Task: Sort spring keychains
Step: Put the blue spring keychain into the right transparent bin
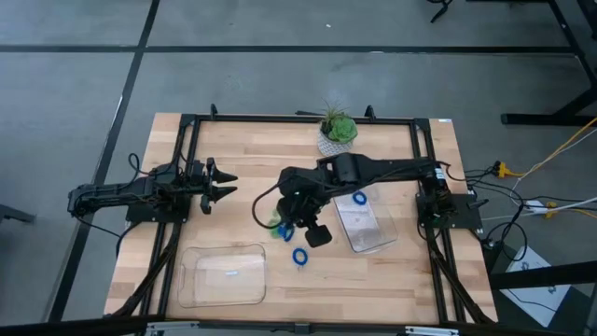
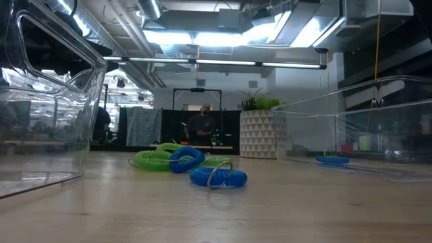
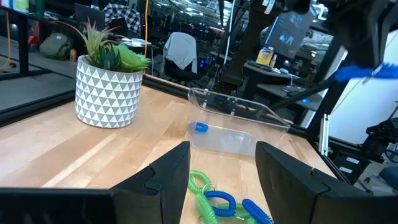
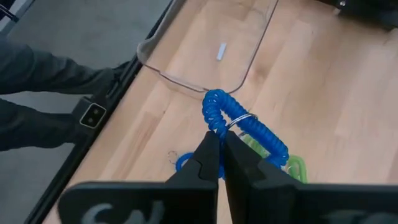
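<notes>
Right end effector (image 4: 219, 146) clamped tight on a blue spring keychain (image 4: 239, 124), lifted over the desk (image 1: 392, 280) centre, hidden from above. Left end effector (image 1: 227, 185) spread wide, empty, at nine o'clock. Low down: green coils (image 2: 154, 159), another blue one (image 2: 218, 177).

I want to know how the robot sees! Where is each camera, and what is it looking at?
High view: above, looking down on the table; both arms show.
Low view: at tabletop height, facing the keychain pile; no arm shows.
Left wrist view: past the open left gripper toward the potted plant.
Right wrist view: over the right gripper, holding a blue keychain.
All see keychains.
</notes>
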Action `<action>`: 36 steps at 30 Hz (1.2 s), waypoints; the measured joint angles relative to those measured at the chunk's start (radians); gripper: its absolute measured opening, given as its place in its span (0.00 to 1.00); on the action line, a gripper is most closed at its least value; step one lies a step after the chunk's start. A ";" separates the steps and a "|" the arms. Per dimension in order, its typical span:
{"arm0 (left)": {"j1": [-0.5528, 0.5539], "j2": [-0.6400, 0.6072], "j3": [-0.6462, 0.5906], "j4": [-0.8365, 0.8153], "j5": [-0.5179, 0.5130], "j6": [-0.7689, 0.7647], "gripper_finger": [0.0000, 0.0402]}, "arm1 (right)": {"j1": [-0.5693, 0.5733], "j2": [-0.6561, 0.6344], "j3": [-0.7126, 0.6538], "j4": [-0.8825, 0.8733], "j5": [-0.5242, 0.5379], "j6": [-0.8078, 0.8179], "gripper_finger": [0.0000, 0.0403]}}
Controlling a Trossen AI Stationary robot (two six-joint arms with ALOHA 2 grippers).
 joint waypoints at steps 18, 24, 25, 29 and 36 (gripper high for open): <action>0.000 0.000 0.000 0.000 0.000 0.000 0.44 | 0.002 -0.023 0.039 -0.366 0.000 -0.035 0.02; 0.000 0.000 0.000 0.000 0.000 0.000 0.44 | -0.007 -0.073 0.029 -0.394 0.005 -0.006 0.02; 0.000 0.000 0.000 0.000 0.000 0.000 0.44 | -0.012 -0.085 0.025 -0.395 0.009 0.006 0.02; 0.000 0.000 0.000 0.000 0.000 0.000 0.44 | -0.035 -0.128 0.015 -0.395 0.049 0.034 0.02; 0.000 0.000 0.000 0.000 0.000 0.000 0.44 | -0.051 -0.180 0.014 -0.396 0.088 0.063 0.02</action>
